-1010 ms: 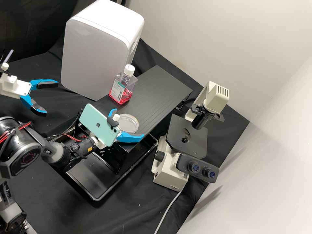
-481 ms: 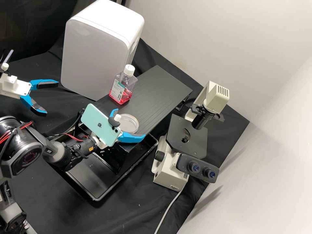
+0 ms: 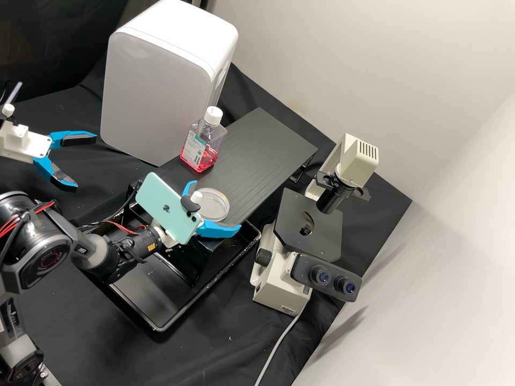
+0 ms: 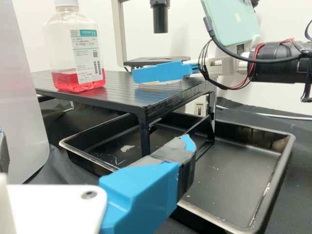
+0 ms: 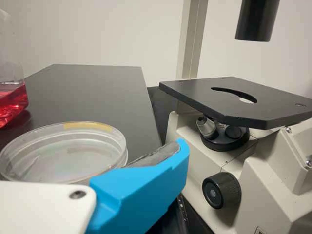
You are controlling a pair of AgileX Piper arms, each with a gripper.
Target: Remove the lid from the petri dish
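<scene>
- High view: the petri dish [image 3: 208, 203] sits at the near end of a black raised platform [image 3: 263, 150]. The platform stands over a black tray [image 3: 153, 295] on the cloth-draped desk [image 3: 225, 343].
- The right tool [image 3: 215, 206] is spread wide around the dish and grips nothing. One blue finger is at the dish's left edge, and the other lies apart from it on the near side. A mint-green phone [image 3: 167, 206] rides on this arm's wrist.
- The left tool [image 3: 85, 162] hangs well apart at the left, over the desk. Its fingers are wide and hold nothing.
- A flask [image 3: 201, 140] of red liquid stands farther back on the platform, in front of a white box [image 3: 161, 75]. A microscope [image 3: 316, 241] stands to the platform's right.
- Left wrist view: a blue finger [image 4: 146, 195] of the left tool, tipped with a dark pad, is in front of the tray [image 4: 243, 170]. The platform [image 4: 117, 90] is seen from the side, with the flask [image 4: 75, 48] on top.
- One finger of the right tool [image 4: 161, 72] lies level just above the platform's corner. The dish behind it is too hidden to make out.
- Right wrist view: the petri dish [image 5: 119, 158] rests on the platform [image 5: 87, 92] with its clear lid [image 5: 58, 153] on. A yellowish streak marks the far rim.
- A blue finger [image 5: 141, 180] of the right tool is just beside the dish's rim; whether it touches cannot be told.
- The flask [image 5: 9, 100] is near the dish, and the microscope's stage [image 5: 234, 100] and a focus knob [image 5: 222, 190] lie beyond the platform.
</scene>
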